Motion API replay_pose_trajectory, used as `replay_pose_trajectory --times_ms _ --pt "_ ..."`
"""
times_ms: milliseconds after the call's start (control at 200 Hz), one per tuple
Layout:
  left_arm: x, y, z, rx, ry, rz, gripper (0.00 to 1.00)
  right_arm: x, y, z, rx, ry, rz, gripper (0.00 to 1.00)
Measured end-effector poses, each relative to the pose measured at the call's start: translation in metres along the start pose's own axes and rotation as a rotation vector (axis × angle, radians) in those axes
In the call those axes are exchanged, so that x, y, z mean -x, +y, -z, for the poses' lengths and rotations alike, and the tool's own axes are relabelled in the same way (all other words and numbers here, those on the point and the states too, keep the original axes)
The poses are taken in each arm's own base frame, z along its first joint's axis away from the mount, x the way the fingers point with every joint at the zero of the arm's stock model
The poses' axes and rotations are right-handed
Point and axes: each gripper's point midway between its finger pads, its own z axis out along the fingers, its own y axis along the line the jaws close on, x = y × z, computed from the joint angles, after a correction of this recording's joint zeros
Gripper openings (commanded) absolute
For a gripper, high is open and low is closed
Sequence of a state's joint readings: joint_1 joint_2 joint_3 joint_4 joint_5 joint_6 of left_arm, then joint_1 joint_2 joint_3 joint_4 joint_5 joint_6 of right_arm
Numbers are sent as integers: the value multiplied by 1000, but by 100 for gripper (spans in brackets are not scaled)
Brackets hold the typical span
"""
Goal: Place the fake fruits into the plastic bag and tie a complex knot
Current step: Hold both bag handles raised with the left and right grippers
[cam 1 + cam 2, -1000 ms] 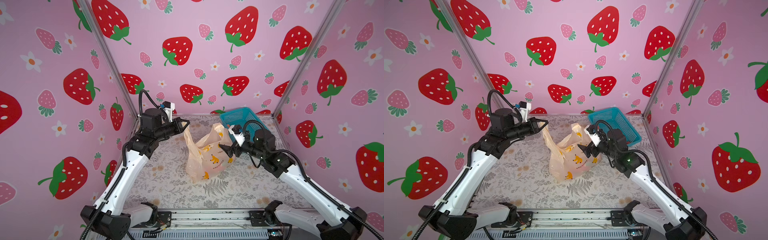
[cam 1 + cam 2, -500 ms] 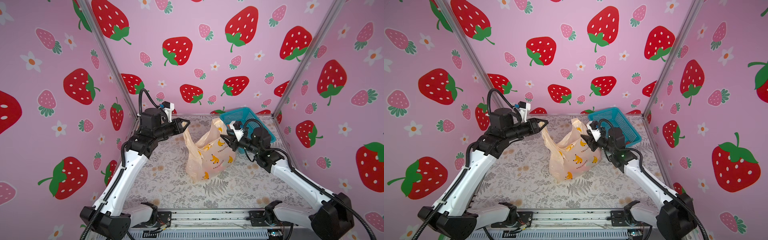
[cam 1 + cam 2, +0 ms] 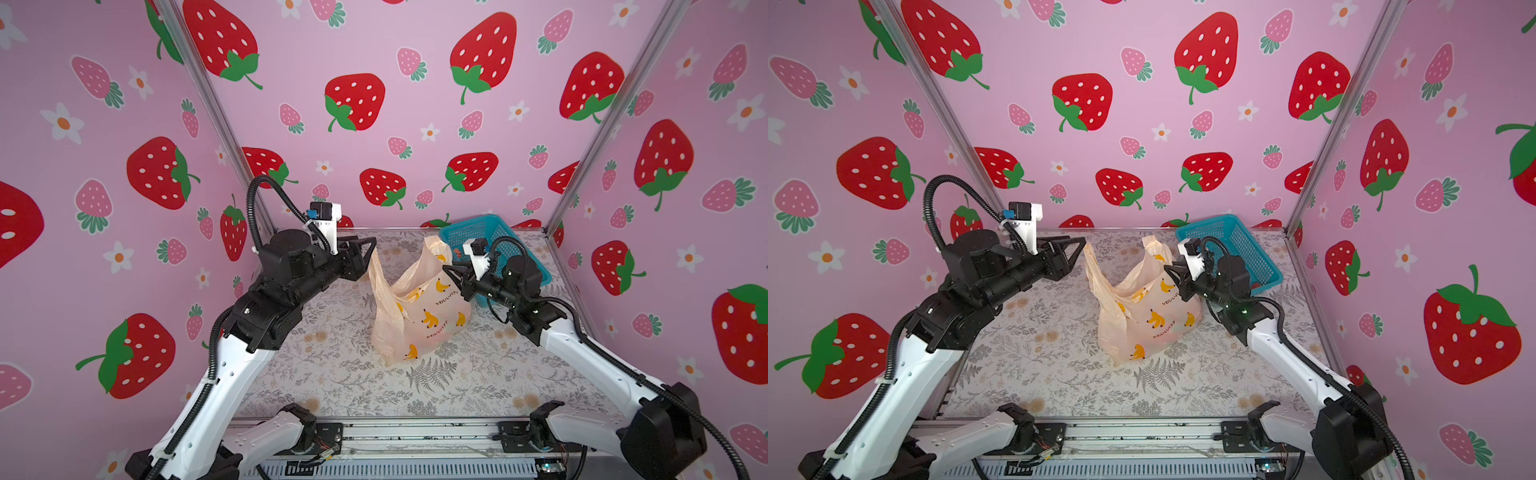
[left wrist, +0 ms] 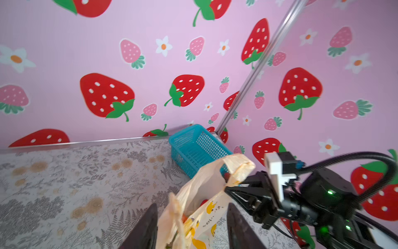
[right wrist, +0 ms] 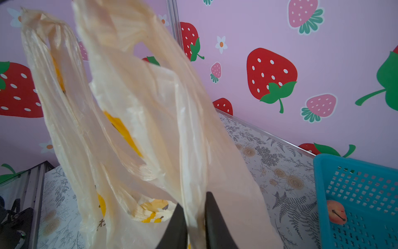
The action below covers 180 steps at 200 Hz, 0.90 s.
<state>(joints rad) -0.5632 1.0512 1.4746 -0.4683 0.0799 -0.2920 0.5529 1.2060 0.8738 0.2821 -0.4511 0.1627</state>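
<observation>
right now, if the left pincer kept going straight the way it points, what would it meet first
The plastic bag: its handle hangs between the open fingers of the left pincer, so the film comes first. The right pincer, clamped on the bag, lies beyond, depth unclear.

Robot lab booth: strawberry-print wall panels, alu frame, floral mat

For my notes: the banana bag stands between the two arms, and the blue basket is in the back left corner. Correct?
No: the blue basket is in the back right corner, as both top views show. The rest, about the banana bag, is right.
</observation>
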Motion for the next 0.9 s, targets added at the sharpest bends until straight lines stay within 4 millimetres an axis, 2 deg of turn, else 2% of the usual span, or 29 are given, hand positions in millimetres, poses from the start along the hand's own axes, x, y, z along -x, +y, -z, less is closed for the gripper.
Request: replay_pose_trajectory --times_ms 60,145,225,295,440,565,710,901 --pt "5 -23 5 -54 -14 -68 56 -2 -1 -2 4 5 -13 17" --pt "7 -52 1 -118 -10 -155 57 -4 -1 -3 10 8 -28 16" --pt "3 -74 -14 -158 8 -233 60 -5 -1 -4 18 8 -36 16" --pt "-9 -85 -37 -171 48 -307 64 -4 0 -4 27 4 -40 16" --pt "-49 -83 -93 -143 170 -438 69 -3 0 -5 38 -1 -47 16" --pt "-65 -78 -128 -129 231 -513 69 -4 0 -4 47 -2 -50 16" --pt "-66 -70 -149 -111 255 -547 65 -5 -2 -3 49 -2 -52 16" --pt "-74 -64 -163 -99 280 -560 50 -4 -4 -3 47 -7 -50 16"
